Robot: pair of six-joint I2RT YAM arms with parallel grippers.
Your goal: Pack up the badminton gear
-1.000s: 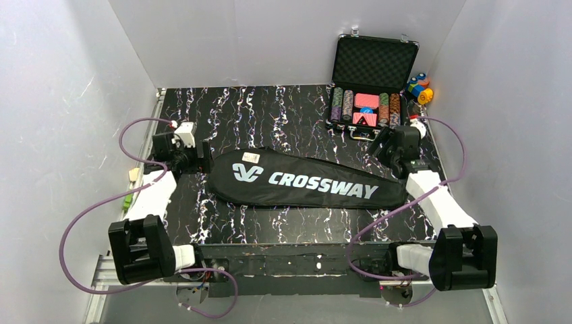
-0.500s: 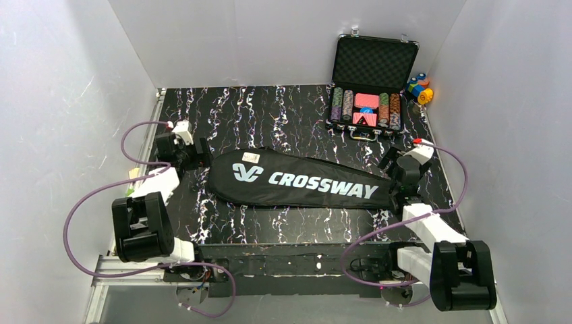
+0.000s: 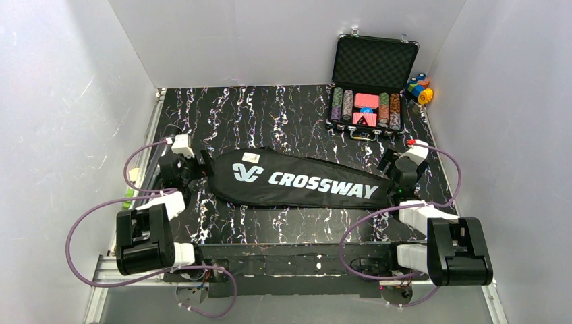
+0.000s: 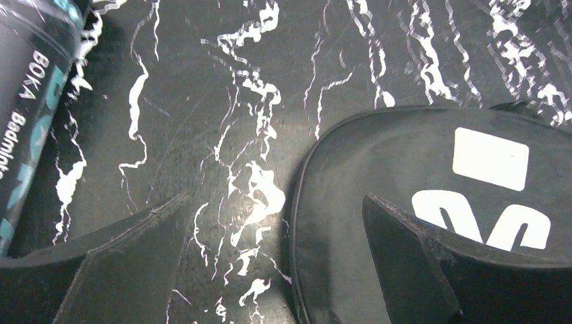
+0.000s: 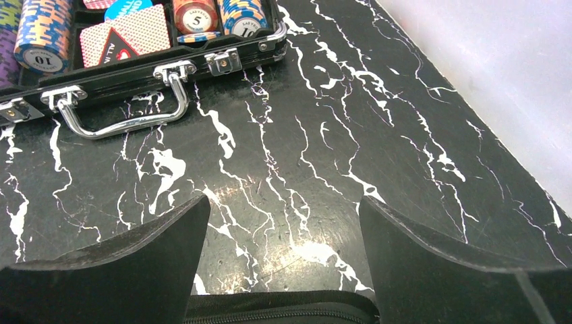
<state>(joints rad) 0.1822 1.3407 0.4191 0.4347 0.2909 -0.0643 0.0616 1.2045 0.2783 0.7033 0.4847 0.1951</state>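
Observation:
The long black "CROSSWAY" bag (image 3: 297, 179) lies flat across the middle of the table, its zip shut at the narrow end (image 5: 283, 312). My left gripper (image 4: 275, 197) is open low over the bag's wide rounded end (image 4: 418, 175), one finger above the bag and the other above bare table. A dark tube with white lettering (image 4: 27, 101) lies just to its left. My right gripper (image 5: 283, 199) is open just past the bag's narrow end, holding nothing. From above, the left gripper (image 3: 200, 164) and right gripper (image 3: 389, 164) flank the bag.
An open black case of poker chips (image 3: 367, 88) stands at the back right, its chrome handle (image 5: 121, 121) just beyond my right gripper. Small coloured blocks (image 3: 419, 88) sit beside the case. White walls close in on three sides. A green object (image 3: 128, 200) lies off the table's left edge.
Both arms are still reached out over the table. The right gripper has drawn away from the poker case to the bag's narrow end; the left has shifted nearer along the wide end.

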